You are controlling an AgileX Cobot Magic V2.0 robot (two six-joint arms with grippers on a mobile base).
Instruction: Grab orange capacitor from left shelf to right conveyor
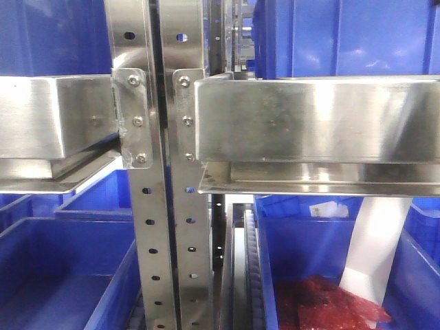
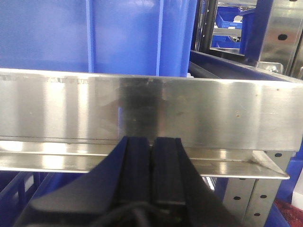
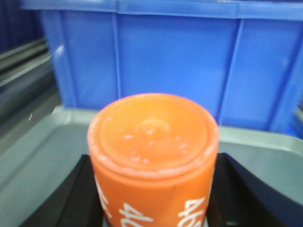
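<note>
- The right gripper (image 3: 154, 194) points level and forward, with its wrist camera looking out along the two black fingers (image 3: 75, 198).
- A bright-orange cylindrical capacitor (image 3: 154, 137) stands upright between those fingers. Its flat top is towards the camera and white digits run down its side.
- We see both fingers pressed against the capacitor's sides with no gap, so the right gripper is clamped on it.
- Beneath the fingers lies a shallow grey metal tray (image 3: 38, 161); we cannot tell whether the capacitor's base touches it.
- Beyond the fingertips, at the back of the tray, stands a large blue plastic bin (image 3: 180, 61).
- The left gripper (image 2: 151, 158) is also level, and its black rubber pads (image 2: 137, 165) meet along one seam with nothing between them.
- Just ahead of the left fingertips runs the polished steel front lip of a shelf tray (image 2: 151, 109), and the tips sit at about the height of its lower edge.
- Above and behind that lip rises a ribbed blue crate (image 2: 123, 38).
- In the front-facing view we see perforated steel uprights (image 1: 155, 206) carrying steel trays on both sides, but neither arm appears there.
</note>
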